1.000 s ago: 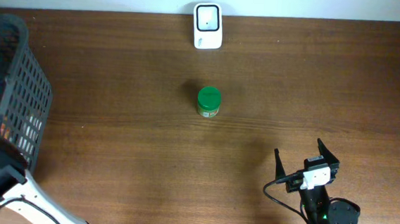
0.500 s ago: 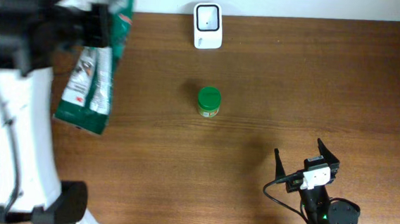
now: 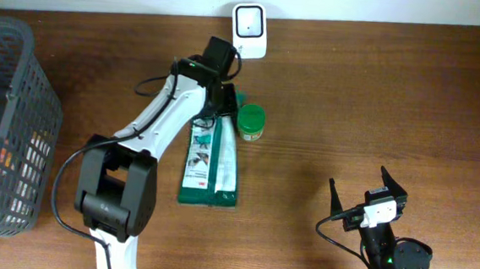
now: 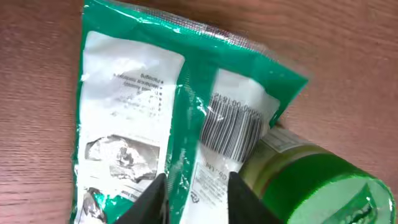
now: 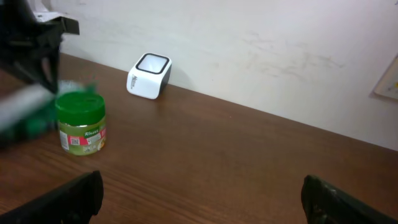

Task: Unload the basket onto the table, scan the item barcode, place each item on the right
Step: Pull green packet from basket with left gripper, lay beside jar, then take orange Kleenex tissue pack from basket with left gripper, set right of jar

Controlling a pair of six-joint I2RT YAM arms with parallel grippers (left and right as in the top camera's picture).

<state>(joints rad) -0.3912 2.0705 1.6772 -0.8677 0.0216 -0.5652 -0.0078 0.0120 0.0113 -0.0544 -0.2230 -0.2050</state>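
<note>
A green and white packet [image 3: 211, 162] lies flat on the wooden table, its top end against a green-lidded jar [image 3: 251, 123]. The packet's barcode [image 4: 230, 132] faces up, right beside the jar [image 4: 317, 180]. My left gripper [image 3: 223, 99] hangs over the packet's top end, open, its fingertips [image 4: 155, 198] apart on either side of the packet's centre seam. The white scanner [image 3: 249, 31] stands at the table's far edge, just beyond the left gripper. My right gripper [image 3: 368, 188] stays open near the front right, holding nothing; its view shows the jar [image 5: 81, 122] and the scanner [image 5: 149, 76].
A dark mesh basket [image 3: 12, 119] with more packaged items stands at the left edge of the table. A pale wall runs behind the table's far edge.
My left arm swung from the basket to the table's middle with the packet, laid it down beside the jar, and its jaws have parted. The right arm has not moved.
</note>
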